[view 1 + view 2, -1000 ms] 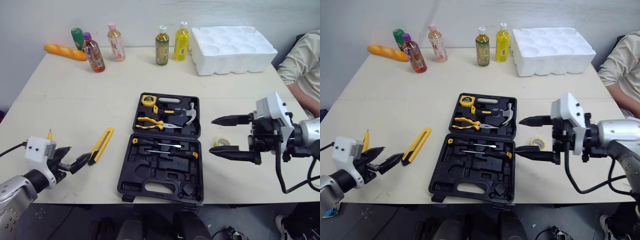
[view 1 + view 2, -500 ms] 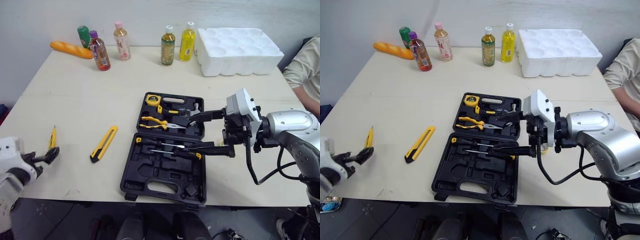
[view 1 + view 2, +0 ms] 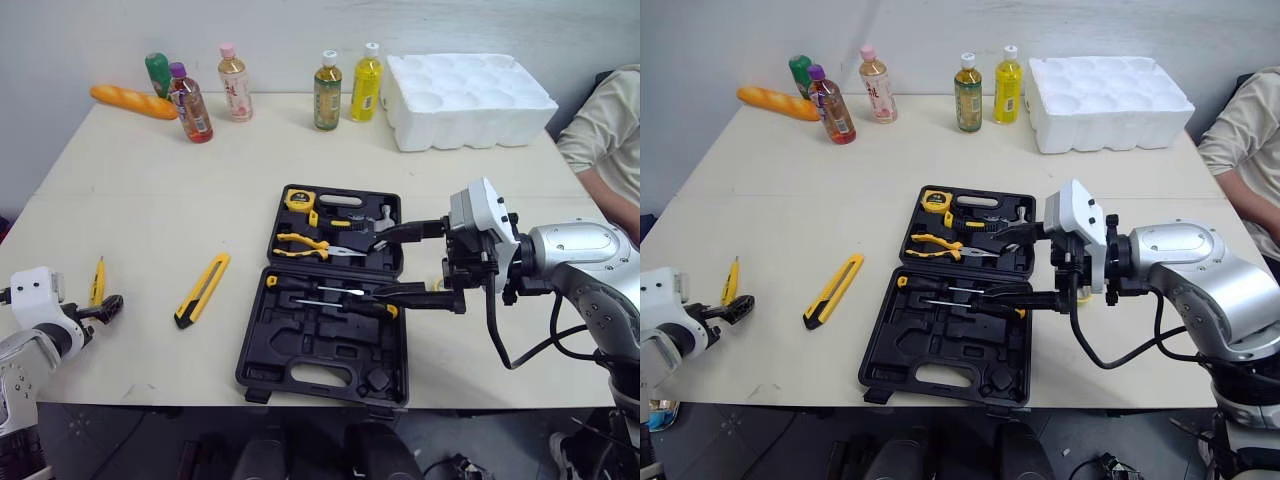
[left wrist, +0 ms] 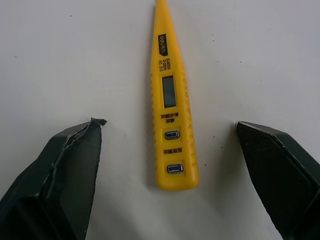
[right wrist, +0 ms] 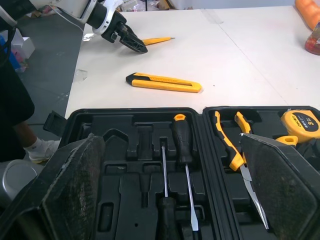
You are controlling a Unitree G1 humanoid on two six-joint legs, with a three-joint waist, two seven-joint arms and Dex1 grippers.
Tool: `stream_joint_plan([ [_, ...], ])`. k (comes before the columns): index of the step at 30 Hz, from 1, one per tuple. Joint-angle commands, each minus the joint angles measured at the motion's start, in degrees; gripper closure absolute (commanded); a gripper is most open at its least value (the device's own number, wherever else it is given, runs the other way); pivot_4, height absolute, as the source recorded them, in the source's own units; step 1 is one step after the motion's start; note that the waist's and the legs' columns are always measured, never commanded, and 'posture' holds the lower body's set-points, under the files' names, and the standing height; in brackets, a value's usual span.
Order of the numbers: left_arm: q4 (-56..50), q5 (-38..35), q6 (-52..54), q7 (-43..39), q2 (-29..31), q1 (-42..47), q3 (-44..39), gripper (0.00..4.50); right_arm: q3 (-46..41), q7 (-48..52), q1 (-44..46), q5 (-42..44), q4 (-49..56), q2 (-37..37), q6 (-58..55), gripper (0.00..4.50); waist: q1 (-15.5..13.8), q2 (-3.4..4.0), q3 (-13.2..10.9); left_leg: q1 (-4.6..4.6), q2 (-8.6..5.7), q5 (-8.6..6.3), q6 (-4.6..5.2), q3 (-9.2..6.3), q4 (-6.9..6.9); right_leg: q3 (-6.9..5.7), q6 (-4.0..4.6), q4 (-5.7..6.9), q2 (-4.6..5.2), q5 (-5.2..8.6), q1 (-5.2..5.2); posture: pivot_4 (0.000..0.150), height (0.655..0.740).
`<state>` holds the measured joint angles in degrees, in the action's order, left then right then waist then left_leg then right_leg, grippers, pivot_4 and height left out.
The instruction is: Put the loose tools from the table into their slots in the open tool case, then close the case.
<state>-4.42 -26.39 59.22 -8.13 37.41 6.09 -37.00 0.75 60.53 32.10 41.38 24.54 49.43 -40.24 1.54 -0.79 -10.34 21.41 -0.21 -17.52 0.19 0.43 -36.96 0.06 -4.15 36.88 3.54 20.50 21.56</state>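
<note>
A pale table (image 3: 150, 200) holds an open black tool case (image 3: 300, 345) at its centre, lying flat with both halves up. The far half holds a tape measure (image 3: 296, 198), pliers (image 3: 305, 243) and a hammer (image 3: 375, 225). The near half holds two screwdrivers (image 3: 330, 292) beside several bare slots.

Two loose tools lie on the table to the left of the case. A yellow knife (image 3: 202, 290) is near the case. A yellow tester pen (image 3: 97, 282) lies well beyond it, close to the left edge.

The left gripper (image 3: 98, 310) sits low at the near end of the pen. In the left wrist view its two fingers (image 4: 75, 165) are spread wide, one on each side of the pen, touching neither side and holding nothing.

The right gripper (image 3: 378, 266) reaches in from the right over the right part of the case. It too is wide open and empty — one finger over the far half, the other over the near half.

Along the far edge stand five bottles (image 3: 325, 92), with a baguette (image 3: 130, 102) at the left and a white foam tray (image 3: 470, 98) at the right. A person's sleeve (image 3: 610, 120) shows at the right edge.
</note>
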Motion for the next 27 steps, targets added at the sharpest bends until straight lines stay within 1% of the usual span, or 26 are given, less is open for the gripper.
stream_joint_plan([
  [1,2.55,1.28,0.24,-0.28,-0.44,-0.06,1.63,1.28,-1.81,-0.47,0.27,0.14,1.86,-0.1,0.8,0.0,-0.07,0.06,0.0,0.0,0.0,0.0,-0.01,0.0,0.02,-0.01,0.0,0.0,0.0,0.0,0.01,0.15,0.74],
  [2,2.81,1.61,-0.31,-0.63,-0.29,-0.07,2.0,1.53,-1.7,-0.51,0.2,-0.07,1.86,-0.12,1.0,0.0,-0.11,0.06,0.0,0.0,0.0,0.0,-0.01,0.0,0.02,0.0,0.0,-0.01,0.0,0.0,0.0,0.15,0.74],
  [3,3.1,1.79,-0.6,-0.85,-0.22,0.11,2.13,2.03,-1.58,-0.57,0.14,-0.26,1.88,-0.15,1.17,0.0,-0.14,0.06,0.0,0.01,0.0,0.0,0.0,0.0,0.02,0.0,0.0,-0.02,0.0,0.0,0.0,0.15,0.74],
  [5,3.44,1.82,-1.08,-1.53,0.1,0.72,2.24,2.85,-1.39,-0.77,0.08,-0.39,2.04,-0.26,1.27,0.0,-0.17,0.06,0.0,0.01,-0.01,0.0,0.0,0.01,0.0,0.0,0.0,-0.03,0.02,0.0,-0.02,0.15,0.74],
  [7,1.24,3.25,-3.48,-4.2,2.83,-0.15,5.06,3.78,-1.36,-1.06,-0.07,-0.02,2.57,-0.31,0.95,0.0,-0.15,0.06,0.0,0.01,-0.01,0.0,0.0,0.01,0.0,-0.01,0.0,-0.03,0.02,0.0,-0.02,0.15,0.74],
  [8,0.08,4.02,-4.53,-5.22,4.04,-0.68,6.32,3.96,-1.43,-1.06,-0.21,0.14,2.74,-0.25,0.87,0.0,-0.11,0.06,0.0,0.01,-0.01,0.0,0.0,0.0,0.0,-0.01,0.0,-0.02,0.01,0.0,-0.01,0.15,0.74],
  [12,-6.82,3.45,-8.61,-11.87,9.42,-1.71,7.82,3.96,-2.25,-0.41,-1.33,0.38,2.91,0.97,0.66,0.0,-0.05,-0.07,-0.08,0.08,-0.01,-0.01,0.0,-0.01,0.04,-0.01,0.0,-0.13,0.02,0.0,0.01,0.15,0.74],
  [14,-13.03,2.05,-11.43,-18.93,13.67,-2.32,9.79,3.96,-3.29,0.08,-2.46,0.53,2.79,2.4,0.19,0.0,0.02,-0.16,-0.13,0.15,0.0,-0.02,0.0,-0.03,0.04,-0.02,0.01,-0.25,0.04,0.0,0.02,0.15,0.74],
  [16,-18.71,-1.63,-11.82,-26.42,17.42,-1.44,12.21,3.96,-4.39,0.3,-4.17,0.72,3.12,3.88,-0.27,0.0,-0.16,-0.19,-0.15,0.2,0.0,-0.03,-0.01,-0.04,0.08,-0.05,0.01,-0.38,0.05,0.0,0.02,0.15,0.74],
  [18,-22.21,-3.32,-14.1,-33.19,20.97,0.71,16.79,3.96,-5.31,0.18,-6.36,1.0,3.91,4.98,-0.62,0.0,-0.13,-0.04,-0.21,0.24,-0.01,-0.02,-0.14,-0.07,0.1,-0.07,0.02,-0.58,0.09,0.0,-0.03,0.15,0.74],
  [20,-23.43,-3.26,-15.69,-37.96,23.61,4.0,22.46,3.96,-6.22,-0.28,-8.59,1.26,5.18,5.59,-0.99,0.0,-0.05,-0.01,-0.19,0.25,-0.02,-0.02,-0.16,-0.06,0.22,-0.07,0.02,-0.76,0.09,0.0,-0.05,0.15,0.74],
  [21,-23.48,-3.24,-16.16,-41.6,24.36,8.17,27.37,3.96,-7.07,-0.99,-10.81,1.24,6.44,5.88,-1.28,0.0,-0.02,0.0,-0.2,0.24,-0.03,0.01,-0.2,-0.05,0.34,-0.08,0.02,-0.81,0.08,0.0,-0.06,0.15,0.74],
  [22,-23.25,-2.68,-16.77,-45.07,24.61,12.49,32.36,3.96,-7.87,-1.75,-13.1,1.0,7.75,6.13,-1.59,0.0,-0.11,0.02,-0.2,0.24,-0.04,0.06,-0.22,-0.04,0.53,-0.07,0.01,-0.9,0.07,-0.01,-0.02,0.15,0.74],
  [24,-22.1,-0.78,-18.05,-50.07,24.7,18.61,39.64,3.96,-8.96,-3.2,-16.25,0.79,9.67,6.31,-2.01,0.0,-0.2,0.02,-0.21,0.28,-0.03,0.12,-0.27,-0.07,0.64,-0.14,0.01,-0.93,0.01,0.0,0.03,0.15,0.74],
  [27,-19.25,4.34,-20.87,-56.2,24.45,25.26,48.84,3.96,-10.75,-5.35,-20.42,1.35,12.72,6.33,-3.13,0.0,0.33,0.03,-0.21,0.35,0.0,0.26,-0.26,0.02,0.68,-0.05,-0.02,-0.77,-0.13,-0.02,0.09,0.15,0.74],
])
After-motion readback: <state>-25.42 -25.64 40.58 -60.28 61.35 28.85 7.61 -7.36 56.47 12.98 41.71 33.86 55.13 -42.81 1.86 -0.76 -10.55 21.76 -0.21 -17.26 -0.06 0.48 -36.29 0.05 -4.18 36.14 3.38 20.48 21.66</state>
